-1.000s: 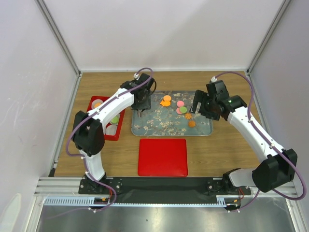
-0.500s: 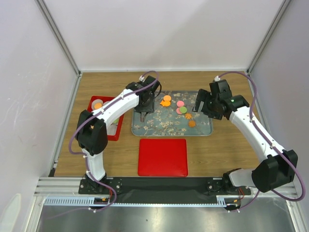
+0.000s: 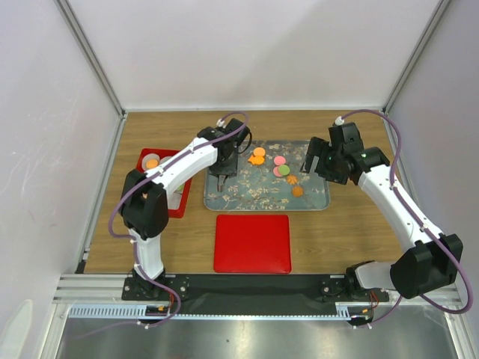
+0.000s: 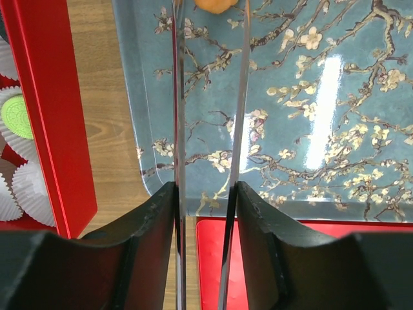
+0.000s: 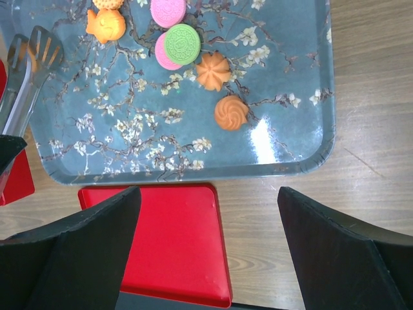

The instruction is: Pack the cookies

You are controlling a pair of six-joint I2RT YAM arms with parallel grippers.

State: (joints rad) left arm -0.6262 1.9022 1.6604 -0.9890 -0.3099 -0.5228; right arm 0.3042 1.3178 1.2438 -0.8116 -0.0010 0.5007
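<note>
Two fluted orange cookies [image 5: 231, 112] on glossy floral tray [image 5: 290, 64]

We see the whole worktop [image 3: 337, 224] from high above its near edge. Both wrist cameras look down closely; all three views share the tray [image 3: 247, 196] and red lid [image 3: 252, 243].

No word, label, brand, number or sign can be read in any of the views. The tray [image 5: 303, 148] carries only a pattern of blossoming branches, and the raised marks on the cookies [image 5: 182, 42] are too small to tell whether they are letters. The red lid [image 5: 168, 245] and the tongs [image 5: 32, 61] show plain surfaces.
</note>
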